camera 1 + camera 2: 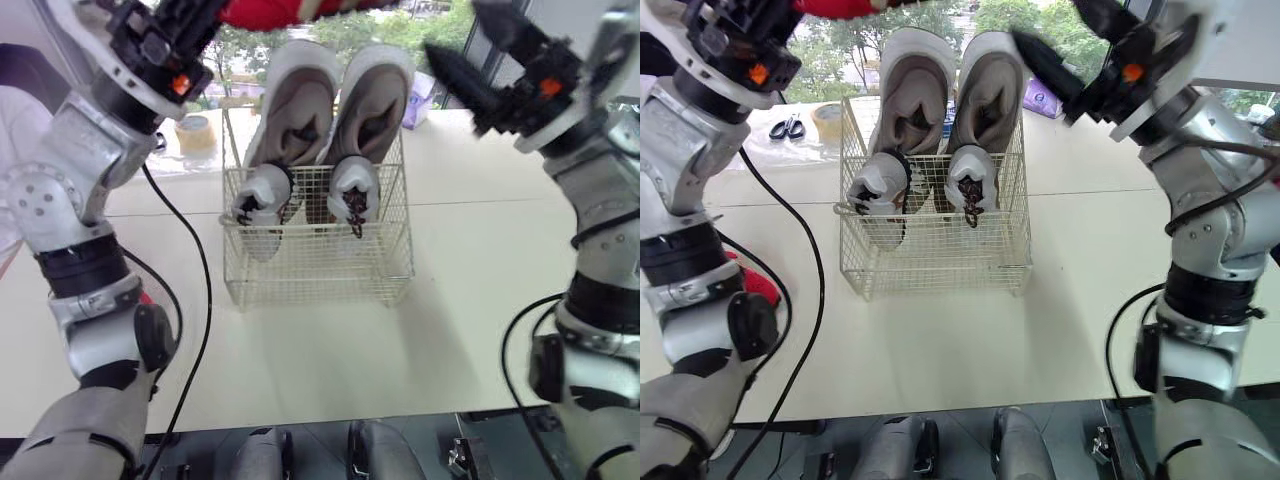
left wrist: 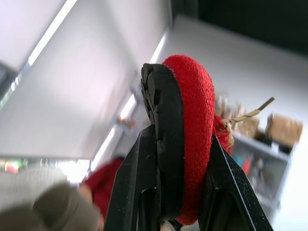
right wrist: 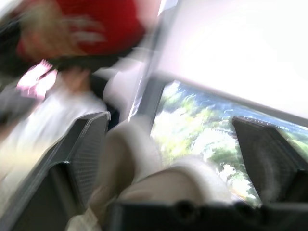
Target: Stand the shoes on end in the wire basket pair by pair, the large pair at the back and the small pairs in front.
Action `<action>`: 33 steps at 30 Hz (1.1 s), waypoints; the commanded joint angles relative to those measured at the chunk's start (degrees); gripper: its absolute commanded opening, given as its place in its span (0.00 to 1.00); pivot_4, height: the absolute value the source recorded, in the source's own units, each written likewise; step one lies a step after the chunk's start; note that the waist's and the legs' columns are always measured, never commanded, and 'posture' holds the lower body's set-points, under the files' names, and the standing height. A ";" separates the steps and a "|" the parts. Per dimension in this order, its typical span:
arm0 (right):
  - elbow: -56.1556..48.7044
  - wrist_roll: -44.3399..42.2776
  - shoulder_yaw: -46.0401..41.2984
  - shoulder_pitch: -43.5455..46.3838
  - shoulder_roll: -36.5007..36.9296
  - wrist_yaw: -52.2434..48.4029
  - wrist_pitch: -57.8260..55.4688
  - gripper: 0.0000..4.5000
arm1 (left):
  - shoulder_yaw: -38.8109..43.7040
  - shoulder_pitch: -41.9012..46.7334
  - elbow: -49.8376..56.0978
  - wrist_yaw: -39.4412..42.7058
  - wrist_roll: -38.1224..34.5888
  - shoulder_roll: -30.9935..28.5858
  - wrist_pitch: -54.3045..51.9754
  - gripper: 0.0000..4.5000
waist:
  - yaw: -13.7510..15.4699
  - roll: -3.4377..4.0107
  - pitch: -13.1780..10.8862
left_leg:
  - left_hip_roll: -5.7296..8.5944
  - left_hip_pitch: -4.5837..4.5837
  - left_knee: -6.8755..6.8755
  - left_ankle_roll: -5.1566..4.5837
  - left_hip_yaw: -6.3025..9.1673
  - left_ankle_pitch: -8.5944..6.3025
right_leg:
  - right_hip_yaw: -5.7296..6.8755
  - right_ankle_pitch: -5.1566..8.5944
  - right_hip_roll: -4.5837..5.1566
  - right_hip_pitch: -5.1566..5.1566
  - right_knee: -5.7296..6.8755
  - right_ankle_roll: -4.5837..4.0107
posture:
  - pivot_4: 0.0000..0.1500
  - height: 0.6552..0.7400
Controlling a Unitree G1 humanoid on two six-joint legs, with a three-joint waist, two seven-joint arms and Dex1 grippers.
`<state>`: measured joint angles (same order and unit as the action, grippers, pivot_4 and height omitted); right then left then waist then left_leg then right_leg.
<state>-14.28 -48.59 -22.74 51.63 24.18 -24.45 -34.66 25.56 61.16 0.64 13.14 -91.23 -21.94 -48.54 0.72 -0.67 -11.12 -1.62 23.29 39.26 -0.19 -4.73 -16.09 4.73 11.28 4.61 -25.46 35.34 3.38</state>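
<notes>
Firmly, left hand (image 2: 181, 137) clamps red shoe (image 2: 197, 106), apart from wire basket (image 1: 320, 262)

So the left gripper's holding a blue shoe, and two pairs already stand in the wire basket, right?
No, the shoe in the left gripper is red, as the left wrist view shows. The large pair and small pair stand in the wire basket.

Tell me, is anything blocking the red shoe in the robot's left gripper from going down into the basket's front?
Nothing visible does. The left gripper holds the red shoe high above the wire basket, whose front, ahead of the small grey pair, looks free. The open right gripper hangs off by the large pair's tops.
</notes>
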 commanded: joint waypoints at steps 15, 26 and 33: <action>-9.76 -27.71 7.24 3.30 -24.57 27.23 5.95 0.99 | -1.93 -2.49 2.64 1.85 2.64 5.19 7.86 0.06 | -0.09 0.01 0.02 | 0.04 0.04 0.00 -0.45 0.04 -0.24 | -0.01 0.00 -0.08 0.04 -0.08 0.00 | 1.00 1.00; -7.34 -27.39 8.94 4.48 -22.69 25.57 6.99 0.99 | -5.46 -5.87 5.58 3.94 5.56 5.24 7.40 0.06 | -0.43 0.01 0.02 | 0.01 0.03 -0.01 -0.45 0.05 -0.24 | 0.00 0.00 -0.11 0.02 -0.07 0.00 | 1.00 1.00; -6.28 -26.75 9.59 6.00 -22.50 26.01 8.02 0.58 | -6.30 -6.58 6.22 3.75 6.64 5.26 7.63 0.06 | -0.48 0.01 0.02 | 0.00 0.03 -0.01 -0.46 0.06 -0.25 | 0.00 0.00 -0.11 0.01 -0.08 0.00 | 1.00 1.00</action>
<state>-18.66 -74.91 -14.03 55.07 1.60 2.05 -27.34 19.92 54.55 5.53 16.86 -85.40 -16.24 -40.86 0.23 -0.66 -11.10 -1.62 23.33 39.25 -0.65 -4.67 -16.34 4.73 11.28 4.49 -25.44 35.26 3.38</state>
